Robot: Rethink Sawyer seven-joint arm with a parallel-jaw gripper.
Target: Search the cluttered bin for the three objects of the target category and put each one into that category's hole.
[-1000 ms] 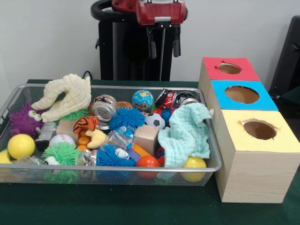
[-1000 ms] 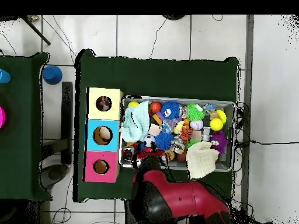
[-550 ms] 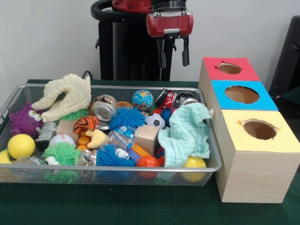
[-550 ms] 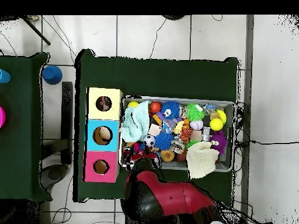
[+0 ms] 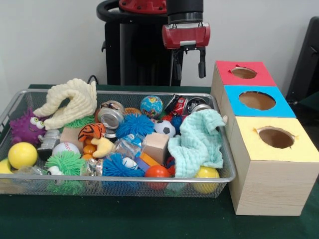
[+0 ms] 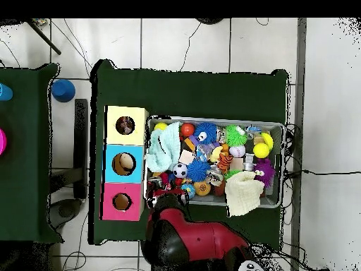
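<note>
three boxes, one bin, two cloths.

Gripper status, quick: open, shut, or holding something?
Gripper: open and empty, fingers apart, hanging above the far side of the bin near the red box.

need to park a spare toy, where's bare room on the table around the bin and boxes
Free: the green table strip in front of the wire bin, and the wide stretch beyond it in the overhead view. Crowded: the bin is packed edge to edge, and the yellow box sits tight against it. The gripper hangs open above the bin's back edge.
</note>
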